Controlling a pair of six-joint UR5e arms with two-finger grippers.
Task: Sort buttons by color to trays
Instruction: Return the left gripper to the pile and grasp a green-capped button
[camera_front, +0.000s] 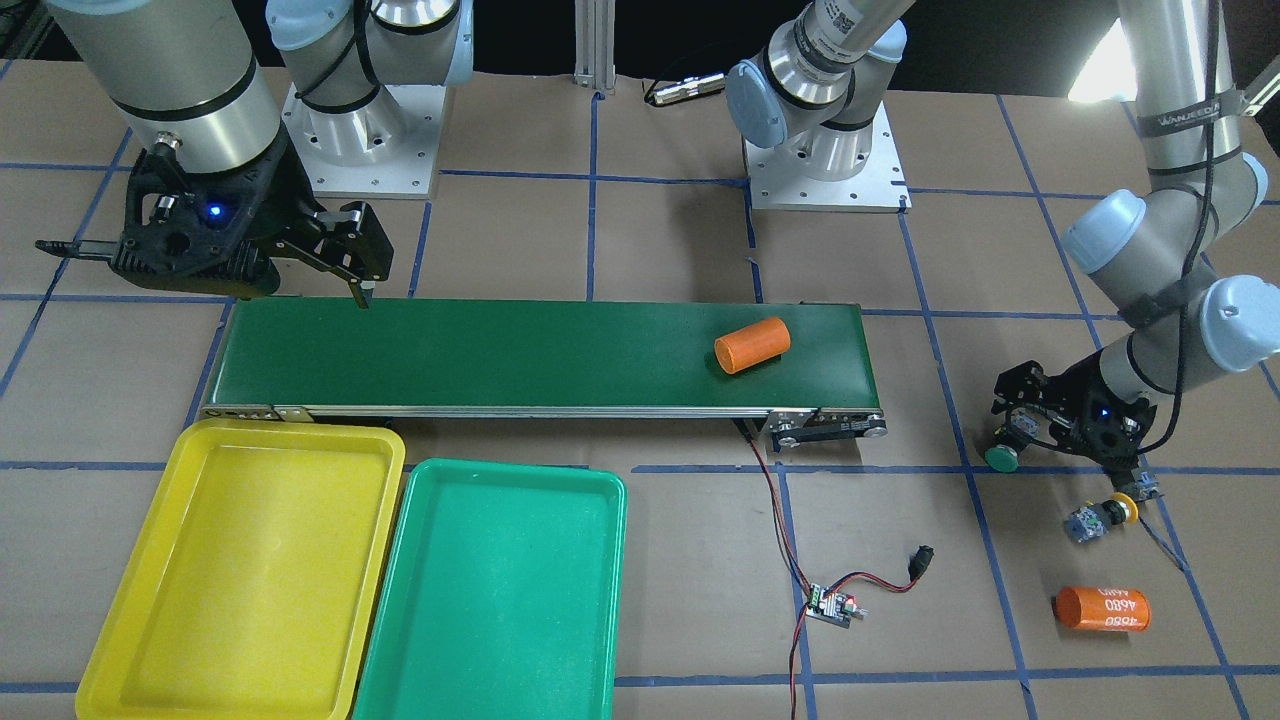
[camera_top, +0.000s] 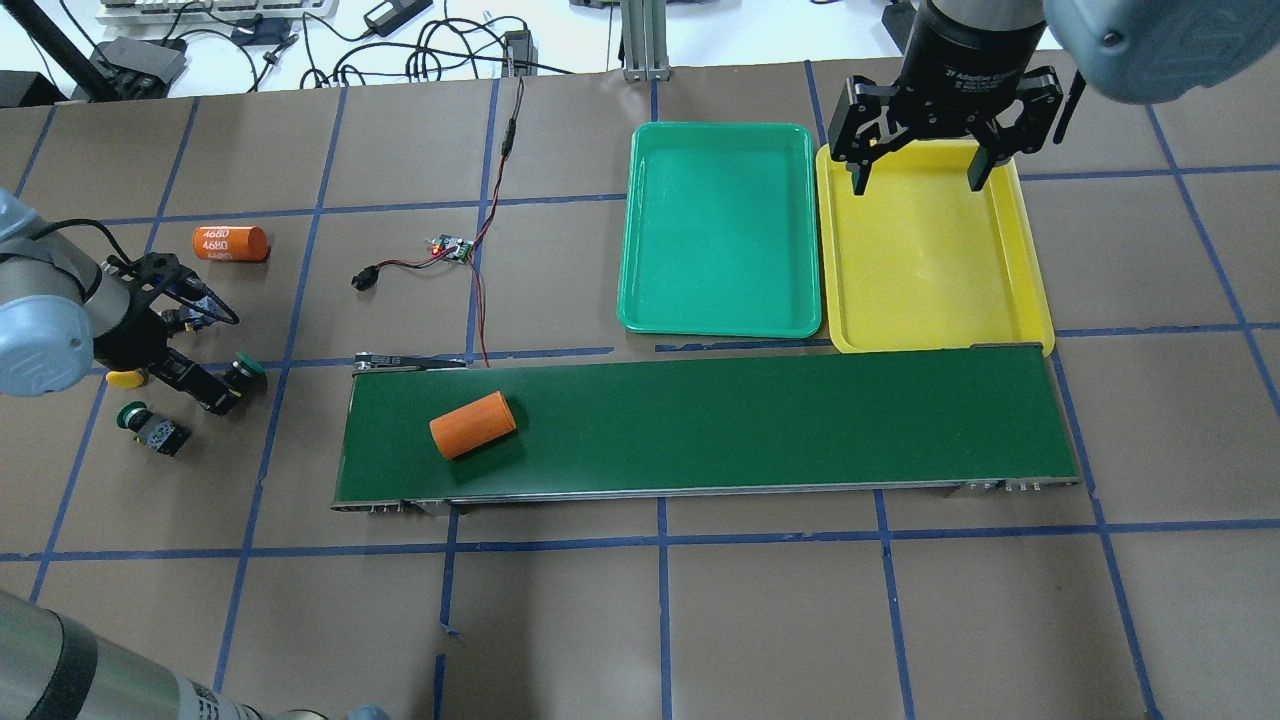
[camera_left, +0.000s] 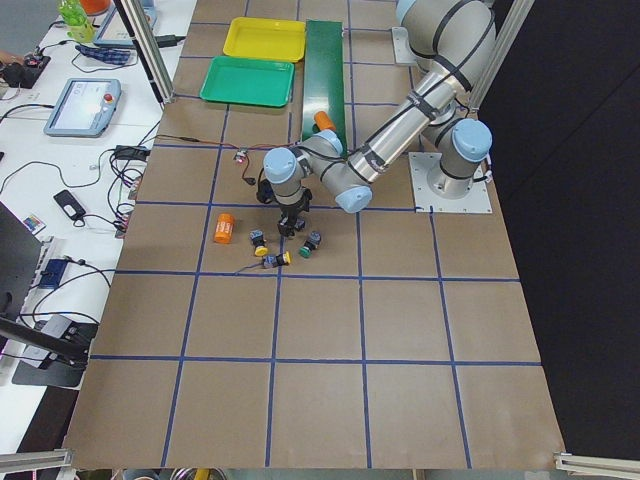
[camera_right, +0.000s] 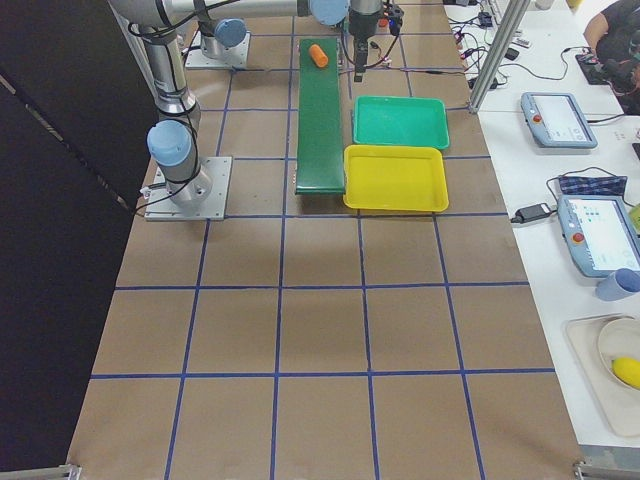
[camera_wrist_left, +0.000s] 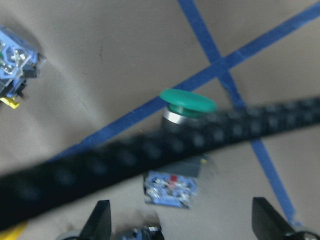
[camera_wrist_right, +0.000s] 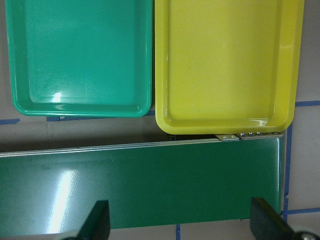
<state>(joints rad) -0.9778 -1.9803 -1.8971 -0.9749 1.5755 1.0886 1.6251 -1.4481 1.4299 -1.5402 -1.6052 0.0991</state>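
Buttons not yet sorted: both trays are seen bare. A green button (camera_top: 244, 368) lies on the bench at its left end, just beside the left gripper (camera_top: 200, 345). A second green button (camera_top: 137, 418) and a yellow button (camera_top: 125, 378) are noted close by, the yellow one partly hidden under the wrist.

The left gripper is held low with its fingers apart and nothing between them. In its wrist view a green cap is framed between the fingers, which is judged a line-up for a pick.

The right gripper (camera_top: 918, 178), fingers apart and empty, is held high over the right end, where the conveyor belt (camera_top: 750, 420) meets the yellow tray (camera_top: 930, 290). This is probably a waiting post. The green tray (camera_top: 720, 230) is set alongside the yellow tray, their rims touching or nearly so. An orange cylinder (camera_top: 472, 424) rests on the belt.

The bench is covered in brown paper gridded with blue tape. Side tables with tablets and cables are seen beyond.
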